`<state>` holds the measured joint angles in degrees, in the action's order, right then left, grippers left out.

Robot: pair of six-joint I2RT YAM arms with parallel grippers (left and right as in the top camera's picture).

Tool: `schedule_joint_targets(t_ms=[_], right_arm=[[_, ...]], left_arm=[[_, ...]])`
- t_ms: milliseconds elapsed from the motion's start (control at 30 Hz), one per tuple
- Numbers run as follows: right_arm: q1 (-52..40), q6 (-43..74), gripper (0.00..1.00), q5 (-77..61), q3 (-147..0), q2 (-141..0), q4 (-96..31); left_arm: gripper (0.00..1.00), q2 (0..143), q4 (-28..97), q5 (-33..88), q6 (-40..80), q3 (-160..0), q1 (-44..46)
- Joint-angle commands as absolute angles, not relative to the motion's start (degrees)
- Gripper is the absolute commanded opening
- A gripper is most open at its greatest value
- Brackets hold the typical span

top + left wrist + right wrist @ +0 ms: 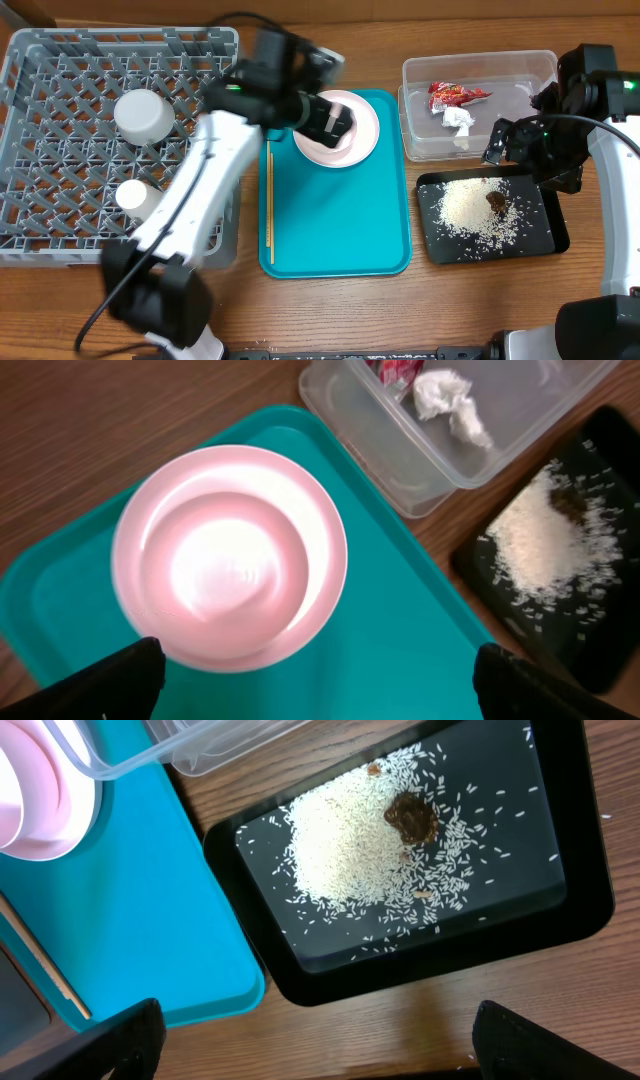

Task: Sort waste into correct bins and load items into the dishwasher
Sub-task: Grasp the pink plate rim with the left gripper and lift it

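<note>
A pale pink bowl [352, 140] [230, 555] sits at the back of the teal serving tray [340, 230]. My left gripper [335, 120] [320, 685] hovers above the bowl, open and empty. Thin wooden chopsticks [270, 200] lie along the tray's left edge. The clear tub [480, 65] holds the red wrapper [455, 94] and the white tissue [459, 120]. The black tray [545, 225] [560, 910] holds rice [470, 205] [350, 850] and a brown scrap [496, 201] [412, 817]. My right gripper [510, 140] [315, 1045] is open and empty above the black tray.
The grey dish rack [60, 60] fills the left side and holds a white cup [143, 115] and a smaller white piece [133, 195]. Bare wooden table [400, 1020] shows in front of the black tray. The large pale plate is under the bowl.
</note>
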<state>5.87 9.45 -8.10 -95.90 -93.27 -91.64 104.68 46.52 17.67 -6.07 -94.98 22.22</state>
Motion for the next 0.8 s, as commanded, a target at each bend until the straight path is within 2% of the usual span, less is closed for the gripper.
schedule_joint_targets(t_ms=[0, 133, 200, 267, 367, 633, 767], right_arm=[[5.8, 10.1, 1.00, -7.6, -97.4, -92.5, -91.4], [5.8, 10.1, 1.00, -7.6, -97.4, -92.5, -91.5], [5.8, 10.1, 1.00, -7.8, -97.4, -92.5, -91.5], [5.8, 10.1, 1.00, -7.8, -97.4, -92.5, -91.5], [5.8, 10.1, 1.00, -7.8, -97.4, -92.5, -91.5], [5.8, 10.1, 1.00, -7.8, -97.4, -92.5, -91.7], [5.8, 10.1, 1.00, -7.8, -97.4, -92.5, -91.7]], left_arm=[[1.00, 110.1, 43.9, 10.0, -5.3, -95.4, 25.4], [0.97, 116.3, 40.8, 4.6, -5.3, -95.4, 28.2], [0.90, 118.7, 40.2, 2.6, -4.5, -95.4, 28.6], [0.75, 120.6, 40.3, 1.9, -2.9, -95.4, 28.6], [0.47, 122.2, 41.2, 1.9, -2.1, -95.4, 28.5], [0.06, 121.3, 42.2, 2.1, -2.1, -96.0, 28.6], [0.04, 120.7, 44.0, 2.2, -2.1, -98.3, 28.6]])
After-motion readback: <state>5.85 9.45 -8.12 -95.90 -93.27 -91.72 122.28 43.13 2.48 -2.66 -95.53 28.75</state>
